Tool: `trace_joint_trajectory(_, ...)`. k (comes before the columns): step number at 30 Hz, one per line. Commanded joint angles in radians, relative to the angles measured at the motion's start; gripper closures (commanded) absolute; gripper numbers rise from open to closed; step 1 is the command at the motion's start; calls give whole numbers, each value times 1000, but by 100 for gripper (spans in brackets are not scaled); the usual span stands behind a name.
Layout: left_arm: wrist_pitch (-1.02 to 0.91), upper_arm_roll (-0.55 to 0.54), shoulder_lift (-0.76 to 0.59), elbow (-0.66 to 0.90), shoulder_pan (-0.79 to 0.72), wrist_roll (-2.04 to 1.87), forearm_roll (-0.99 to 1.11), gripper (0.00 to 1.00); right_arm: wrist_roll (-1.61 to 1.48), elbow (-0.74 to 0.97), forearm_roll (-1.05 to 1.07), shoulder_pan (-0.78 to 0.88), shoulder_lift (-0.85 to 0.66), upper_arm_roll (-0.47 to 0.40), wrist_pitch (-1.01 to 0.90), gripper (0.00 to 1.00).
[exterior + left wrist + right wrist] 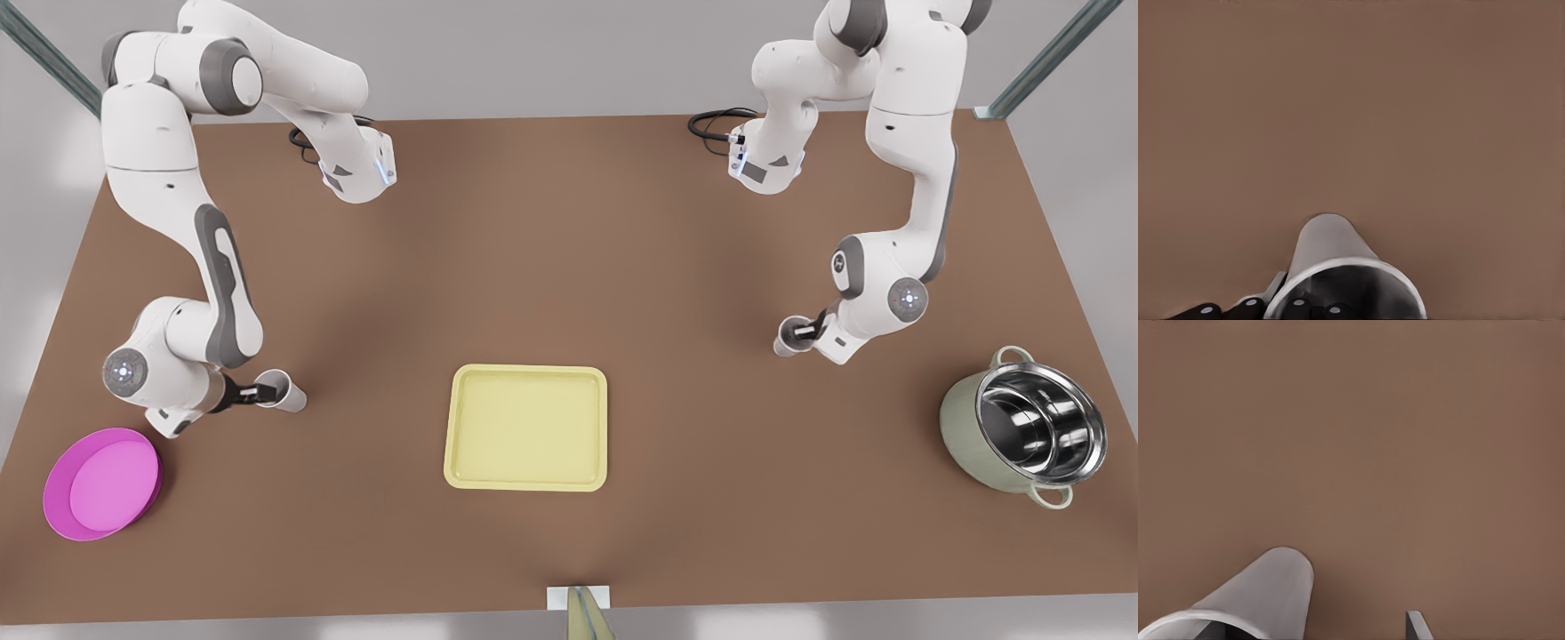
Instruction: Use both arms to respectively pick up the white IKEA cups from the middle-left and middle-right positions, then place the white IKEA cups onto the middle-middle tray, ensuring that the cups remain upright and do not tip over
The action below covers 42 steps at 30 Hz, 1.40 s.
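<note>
Though two white jointed arms reach in over the brown table [569, 267], which is left and which right cannot be matched from the front view. Two plain white tapered cups are counted. One cup [289, 393] is at the dark gripper on the front view's left [255, 392], and the other cup [787, 340] is at the dark gripper on the front view's right [807, 331]. Both cups sit well apart from the single flat pale yellow rectangular tray [526, 480], which lies between them, nearer the camera.

From its wrist camera, the left gripper [1271, 310] is clenched on its cup's rim, with dark pads [1315, 309] inside the mouth and others outside the wall. At the right gripper [1351, 635], a cup [1265, 597] lies to one side; whether it is grasped cannot be told.

One round magenta plate [102, 484] lies beside the arm on the front view's left. One green pot with a shiny steel lining [1027, 427] stands toward the front view's right edge. Neither lies between a cup and the tray.
</note>
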Motion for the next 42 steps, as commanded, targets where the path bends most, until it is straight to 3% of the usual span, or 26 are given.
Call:
trace_joint_trajectory(1, 4, -13, -2, 3, -2, 8, -37, 76, -56, 0, 9, 0, 10, 1, 36, 0)
trace_joint_trajectory(5, -101, -42, 23, 145, -72, -36, -36, 78, -58, 0, 12, -1, 25, 1, 28, 0)
trace_joint_trajectory(6, -114, -83, 44, 231, -111, -198, -31, 78, -59, 0, 12, -1, 25, 1, 28, 10)
trace_joint_trajectory(8, -308, -94, 208, 580, -218, -481, -28, 78, -75, 0, 12, 0, 26, 1, 24, 51)
trace_joint_trajectory(10, -430, -100, 423, 957, -301, -743, 23, 78, -93, 3, 11, 5, 26, 1, 24, 70)
trace_joint_trajectory(11, -427, -107, 480, 1067, -318, -785, 23, 78, -95, 9, 11, 6, 25, 1, 21, 79)
trace_joint_trajectory(13, -324, -110, 600, 1244, -335, -861, 23, 78, -95, 20, 11, 8, 25, 9, -1, 79)
trace_joint_trajectory(19, -220, -110, 689, 1299, -440, -954, 21, 77, -108, 51, 11, 8, 22, 25, -31, 79)
trace_joint_trajectory(23, -221, -133, 722, 1301, -463, -978, 20, 77, -121, 112, 103, 8, 16, 110, -126, 79)
trace_joint_trajectory(25, -221, -145, 738, 1301, -462, -975, 17, 76, -111, 120, 153, 12, 20, 200, -126, 79)
trace_joint_trajectory(29, -221, -160, 751, 1301, -460, -975, 17, 75, -69, 181, 253, 141, 62, 220, -117, 79)
trace_joint_trajectory(33, -221, -165, 758, 1301, -456, -977, 17, 67, 218, 289, 204, 335, 111, 216, -114, 79)
trace_joint_trajectory(34, -223, -165, 758, 1301, -454, -977, 17, 62, 252, 302, 195, 362, 118, 216, -113, 79)
trace_joint_trajectory(35, -227, -165, 756, 1301, -454, -980, 17, 51, 286, 309, 195, 381, 122, 216, -111, 79)
trace_joint_trajectory(36, -246, -165, 751, 1301, -454, -996, 17, 29, 289, 310, 196, 394, 128, 216, -107, 79)
trace_joint_trajectory(37, -272, -163, 750, 1302, -454, -1007, 18, 0, 306, 309, 195, 410, 137, 214, -96, 79)
trace_joint_trajectory(42, -477, -160, 646, 1302, -427, -1003, 17, 0, 360, 352, 172, 436, 214, 211, -37, 79)
